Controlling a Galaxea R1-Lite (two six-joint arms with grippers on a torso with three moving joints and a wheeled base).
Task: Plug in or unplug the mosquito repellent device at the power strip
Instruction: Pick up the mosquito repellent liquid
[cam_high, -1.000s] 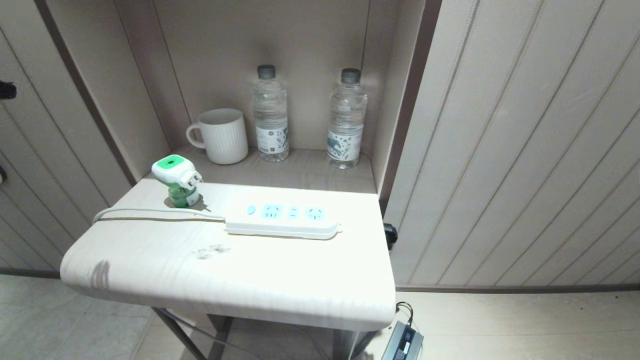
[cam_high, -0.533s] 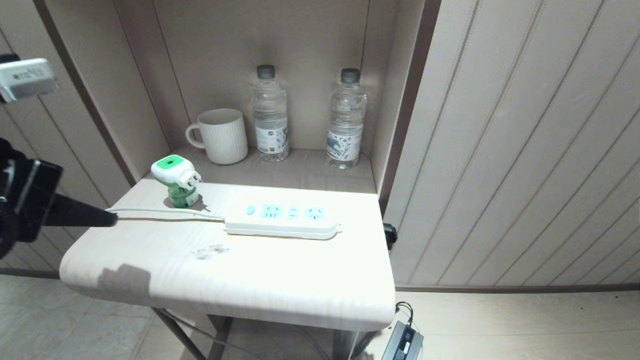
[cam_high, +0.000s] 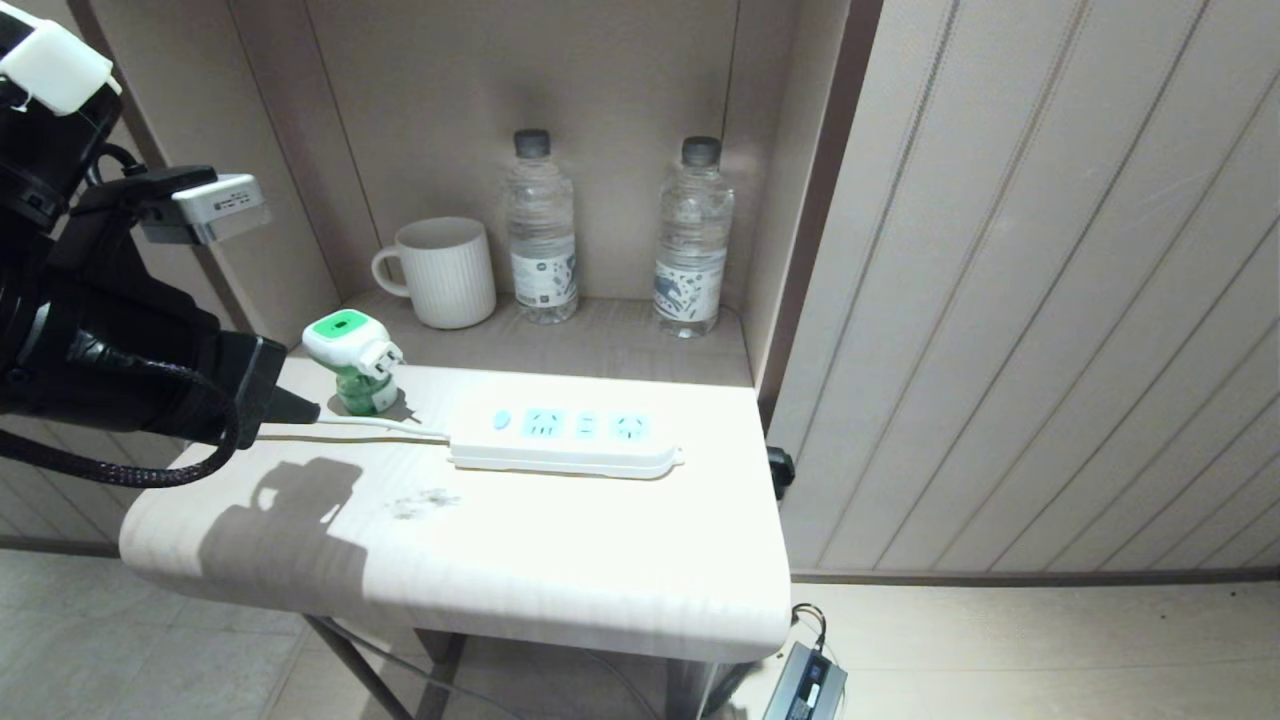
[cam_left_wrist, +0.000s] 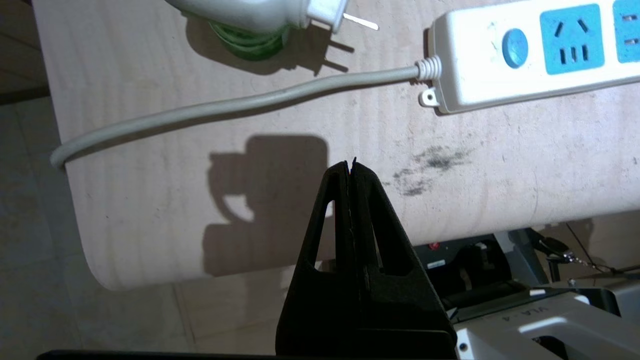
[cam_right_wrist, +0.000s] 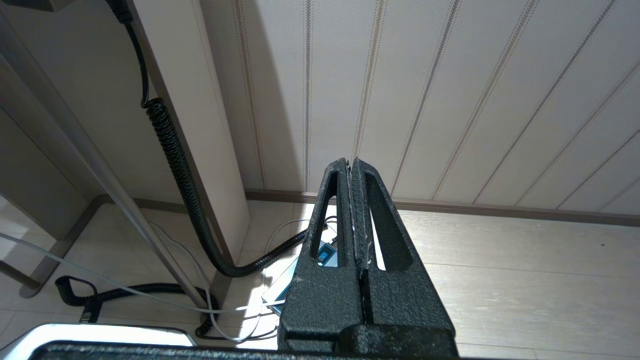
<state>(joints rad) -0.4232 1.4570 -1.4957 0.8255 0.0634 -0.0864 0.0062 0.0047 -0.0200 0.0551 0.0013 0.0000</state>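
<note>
With the left gripper (cam_left_wrist: 351, 165) fingers pressed shut, open them and pinch the light, top-heavy, tippy mosquito repellent device (cam_high: 352, 362) by its rigid green-and-white head.

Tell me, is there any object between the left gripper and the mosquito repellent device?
Nothing solid blocks the way. The left gripper, shut, is just left of the mosquito repellent device. Only the power strip's white cord lies flat on the table between them in the left wrist view, and the device is not plugged into the power strip.
</note>
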